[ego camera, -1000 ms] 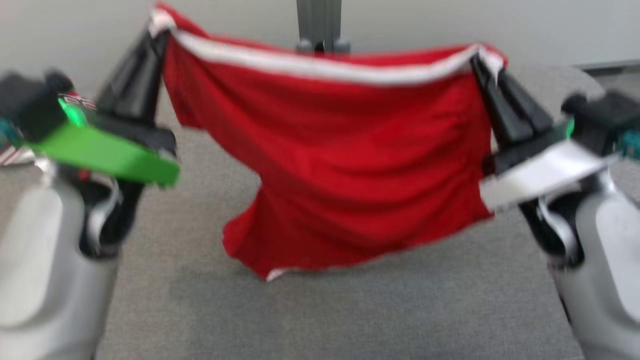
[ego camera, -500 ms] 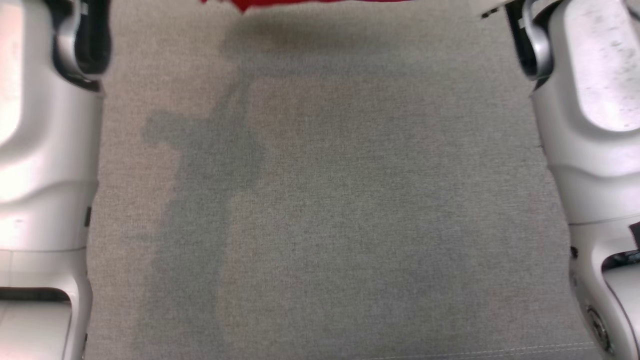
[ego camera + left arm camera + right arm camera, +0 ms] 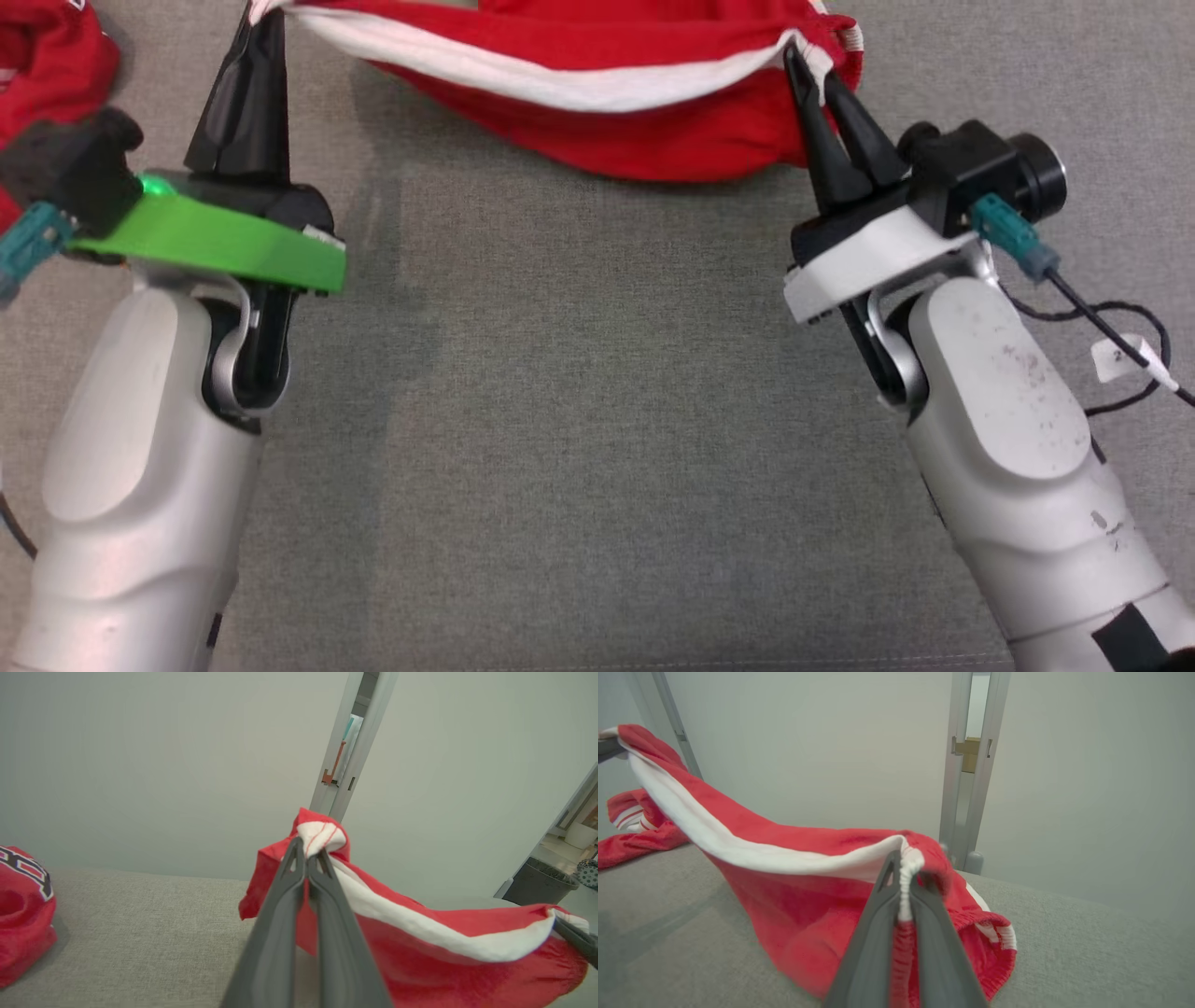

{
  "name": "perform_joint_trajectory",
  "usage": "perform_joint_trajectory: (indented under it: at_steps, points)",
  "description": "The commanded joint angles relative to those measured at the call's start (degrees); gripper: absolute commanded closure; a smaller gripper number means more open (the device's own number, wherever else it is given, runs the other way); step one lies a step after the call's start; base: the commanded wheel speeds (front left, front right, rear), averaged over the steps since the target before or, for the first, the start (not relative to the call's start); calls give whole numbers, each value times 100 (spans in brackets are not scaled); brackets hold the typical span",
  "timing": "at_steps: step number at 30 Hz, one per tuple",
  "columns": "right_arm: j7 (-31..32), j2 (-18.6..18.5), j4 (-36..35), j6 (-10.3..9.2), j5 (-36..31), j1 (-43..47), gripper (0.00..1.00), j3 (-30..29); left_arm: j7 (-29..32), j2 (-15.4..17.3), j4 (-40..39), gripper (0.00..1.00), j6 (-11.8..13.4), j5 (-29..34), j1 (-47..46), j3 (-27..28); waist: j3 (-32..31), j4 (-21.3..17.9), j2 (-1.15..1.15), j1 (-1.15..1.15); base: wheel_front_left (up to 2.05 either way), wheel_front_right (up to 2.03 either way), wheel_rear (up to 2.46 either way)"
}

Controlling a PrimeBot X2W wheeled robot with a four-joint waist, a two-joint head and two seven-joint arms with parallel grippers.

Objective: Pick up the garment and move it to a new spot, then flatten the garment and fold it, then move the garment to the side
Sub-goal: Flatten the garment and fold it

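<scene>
your left gripper [image 3: 264, 14] and right gripper [image 3: 803, 58] are both clamped on the garment [image 3: 597, 112], lifted at frame top; flattening, folding and siding remain.

Nothing can be read for sure. The red cloth [image 3: 21, 914] far left has black marks with white edges, cut off. The little white tag [image 3: 1116, 357] on the right wire [image 3: 1088, 306] has a mark too tiny to read.

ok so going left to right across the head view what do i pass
second red garment → left gripper → held garment → right gripper → white tag
</scene>
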Motion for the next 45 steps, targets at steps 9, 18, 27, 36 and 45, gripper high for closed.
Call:
perform_joint_trajectory:
  at_steps: [9,18,27,36,45]
  points:
    - [-16,-55,-1032,-8,383,1564,100,80,-21,-95,-1255,100,28,142,1844,572,-634,22,0,0,0,0,0]
    - [-16,-37,-1818,-8,516,3104,100,103,182,100,-2325,100,257,273,3462,425,-1513,52,0,0,0,0,0]
    - [275,-126,-3022,-8,380,4510,100,-129,700,427,-3696,100,866,333,4895,506,-1986,-2,0,0,0,0,0]
    - [582,-24,-3173,-8,276,4838,100,5,1071,420,-3689,100,1136,283,5077,426,-1881,-147,0,0,0,0,0]
    - [440,134,-2407,-8,274,4310,100,-1,1140,414,-2715,100,874,267,4159,337,-1513,-280,0,0,0,0,0]
